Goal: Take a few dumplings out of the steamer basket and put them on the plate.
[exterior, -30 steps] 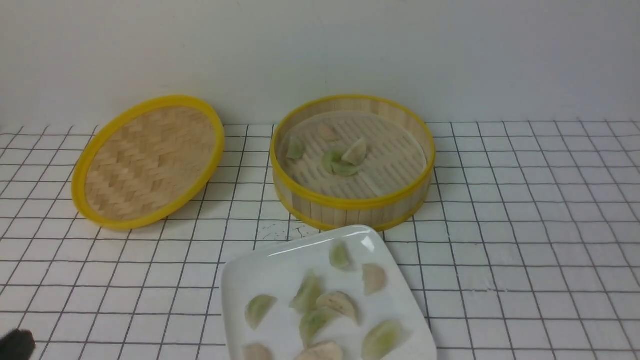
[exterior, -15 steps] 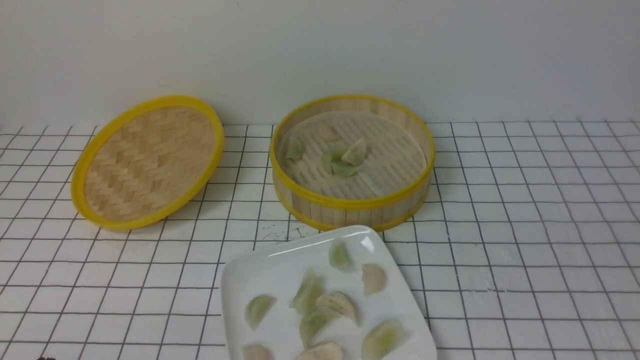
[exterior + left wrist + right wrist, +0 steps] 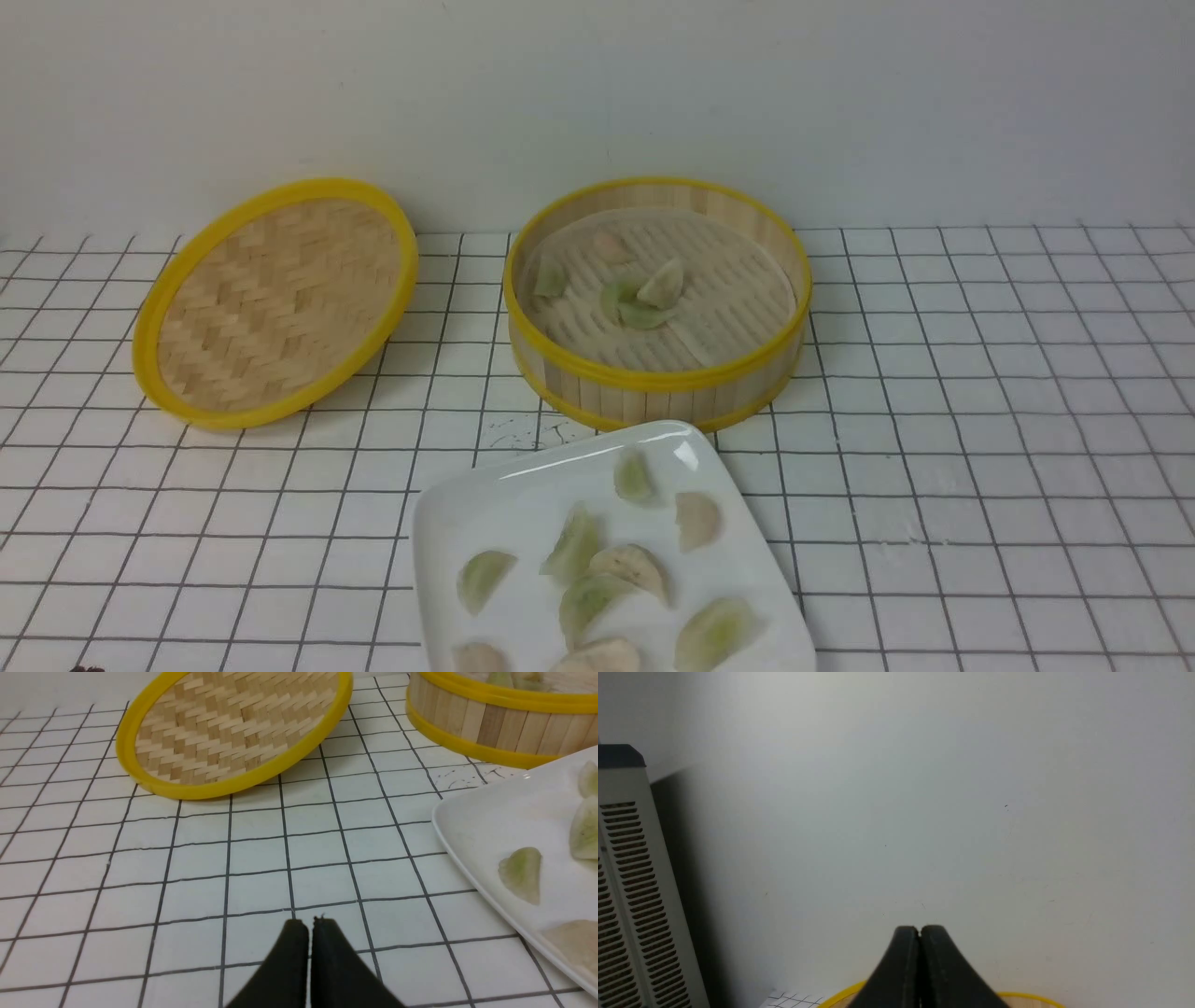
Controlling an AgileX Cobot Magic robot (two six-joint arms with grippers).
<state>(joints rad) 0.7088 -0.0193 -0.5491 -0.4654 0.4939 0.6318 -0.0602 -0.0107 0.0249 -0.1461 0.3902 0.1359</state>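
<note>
"At the near side of the scene, how are the claws shown?"

"Left gripper (image 3: 309, 926) and right gripper (image 3: 920, 931) are both seen with their jaws brought together, and nothing is held between them. Neither is placed at the food."

"Which step is represented?"

"On the plate (image 3: 513, 509), at least nine dumplings (image 3: 484, 581) are laid, some overlapping; the near edge is cut off by the front view. Since 'a few' is amply met, the transfer is judged complete, and the closing rest is probably shown."

"And the next move?"

"None is strictly required. Were another piece wanted, the jaws would have to be opened and lowered inside the basket (image 3: 653, 404), just beyond the plate, where five pieces are left, three of them clustered. By a careless pinch, a soft skin could be torn."

"What of the surface and the room?"

"Beneath everything, a white table (image 3: 943, 485) is ruled with dark grid lines, and small dark scribbles are seen near the basket. To the basket's left, the lid (image 3: 280, 308) is set at a slant. Farther off, a pale wall (image 3: 597, 103) is presented, with a slatted grey unit (image 3: 642, 896) standing before it."
</note>
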